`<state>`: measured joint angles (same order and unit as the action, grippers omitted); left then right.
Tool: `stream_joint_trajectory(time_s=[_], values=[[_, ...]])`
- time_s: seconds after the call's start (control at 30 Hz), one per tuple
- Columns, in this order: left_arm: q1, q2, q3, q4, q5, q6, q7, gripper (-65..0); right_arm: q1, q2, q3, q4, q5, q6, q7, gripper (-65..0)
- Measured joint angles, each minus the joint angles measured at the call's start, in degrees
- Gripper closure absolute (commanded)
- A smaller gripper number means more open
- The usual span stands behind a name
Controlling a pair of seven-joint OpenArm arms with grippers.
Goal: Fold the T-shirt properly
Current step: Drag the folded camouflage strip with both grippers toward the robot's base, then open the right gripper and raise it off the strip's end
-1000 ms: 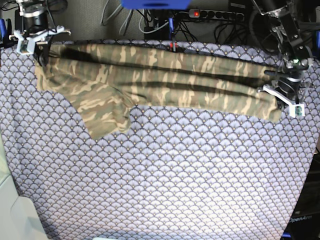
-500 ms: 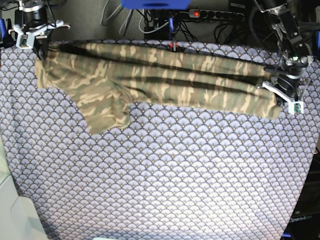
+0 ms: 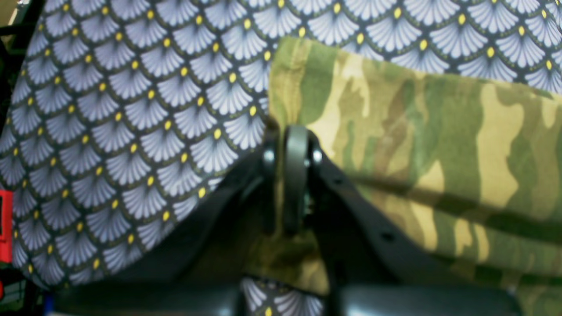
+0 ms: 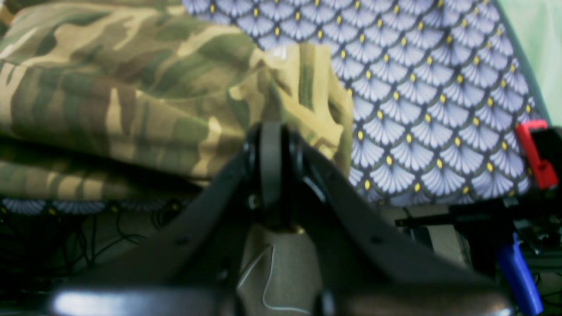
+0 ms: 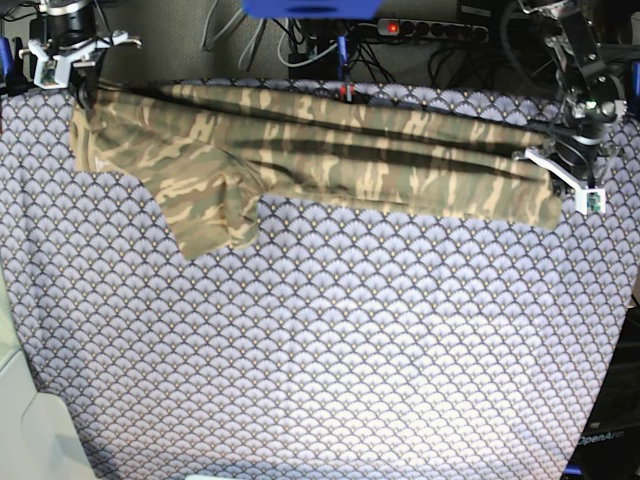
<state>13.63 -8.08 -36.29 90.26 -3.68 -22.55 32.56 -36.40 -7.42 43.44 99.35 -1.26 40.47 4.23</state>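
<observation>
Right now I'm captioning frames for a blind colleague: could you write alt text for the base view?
A camouflage T-shirt lies stretched across the far edge of a purple scallop-patterned tablecloth, each end pinched by a claw, with one sleeve hanging toward the viewer.

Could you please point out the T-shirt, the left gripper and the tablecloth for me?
T-shirt [image 5: 330,165]: base view, middle of the stretched body.
Left gripper [image 3: 293,145]: left wrist view, shut fingertips pinching the shirt's edge.
Tablecloth [image 5: 340,350]: base view, bare patterned area.
</observation>
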Motion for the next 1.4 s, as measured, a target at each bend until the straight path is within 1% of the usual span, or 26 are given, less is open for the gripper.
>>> stream_joint_trajectory(time_s=[0.33, 0.37, 0.4, 0.47, 0.5, 0.57, 0.6, 0.7, 0.8, 0.9, 1.0, 1.03, 1.1, 1.17, 1.3, 1.4], values=[[0.0, 0.0, 0.0, 0.0, 0.0, 0.0, -0.2, 0.0, 0.5, 0.1, -0.1, -2.5, -0.4, 0.0, -0.1, 0.0], [0.0, 0.0, 0.0, 0.0, 0.0, 0.0, -0.2, -1.1, 0.5, 0.1, -0.1, -2.8, -0.5, 0.0, -0.1, 0.0], [0.0, 0.0, 0.0, 0.0, 0.0, 0.0, -0.2, -3.8, 0.6, 0.1, -0.1, -2.9, -1.6, 0.0, 0.0, 0.0], [0.0, 0.0, 0.0, 0.0, 0.0, 0.0, -0.2, -11.2, 1.2, 0.0, 0.0, -3.1, -4.2, 0.0, -0.2, -0.2], [0.0, 0.0, 0.0, 0.0, 0.0, 0.0, -0.2, -14.7, 1.8, 0.0, 0.1, -3.3, -5.6, 0.0, -0.3, -1.4], [0.1, 0.0, 0.0, 0.0, 0.1, 0.0, -0.2, -22.1, 3.2, -0.1, 0.1, -4.3, -7.5, 0.0, -0.3, -6.2], [0.2, 0.0, 0.0, 0.0, 0.2, 0.0, -0.2, -24.4, 3.4, 0.0, 0.1, -4.8, -7.6, 0.0, -0.4, -9.2], [0.9, 0.0, 0.0, 0.0, 0.0, 0.0, -0.4, -28.2, 3.1, 0.0, 0.2, -5.4, -7.9, 0.0, -0.5, -18.1], [1.5, 0.0, 0.0, 0.0, 0.0, 0.0, -0.4, -28.2, 3.3, 0.0, 0.3, -5.3, -8.0, 0.0, -0.5, -23.5], [1.5, 0.0, 0.0, 0.0, -0.1, 0.0, -0.4, -28.4, 4.2, -0.1, 1.3, -5.1, -8.0, 0.0, -0.5, -25.7], [1.4, 0.0, 0.0, 0.0, -0.1, 0.0, -0.4, -28.4, 5.1, -0.1, 4.4, -2.7, -7.8, 0.0, -0.5, -25.8], [1.4, 0.0, 0.0, 0.0, -0.1, -0.5, -0.4, -28.4, 5.4, 0.0, 5.3, -2.4, -7.6, -0.2, -0.1, -25.8], [1.5, 0.0, 0.0, 0.0, 0.0, -2.6, -0.4, -28.4, 6.4, 0.0, 6.8, -2.4, -7.6, 0.0, -0.5, -25.9], [1.3, 0.2, 0.0, 0.0, 0.2, -3.4, -0.4, -28.4, 7.2, 0.0, 7.9, -2.5, -7.8, 0.0, -0.5, -26.0], [1.3, 0.4, 0.0, 0.0, 0.2, -3.4, -0.4, -28.4, 7.5, 0.1, 9.1, -2.5, -7.8, 0.0, -0.6, -26.0], [1.1, 0.0, 0.0, -1.7, 0.1, -3.5, -1.0, -28.4, 7.8, 1.6, 9.3, -2.5, -7.8, 0.0, -0.8, -26.0]])
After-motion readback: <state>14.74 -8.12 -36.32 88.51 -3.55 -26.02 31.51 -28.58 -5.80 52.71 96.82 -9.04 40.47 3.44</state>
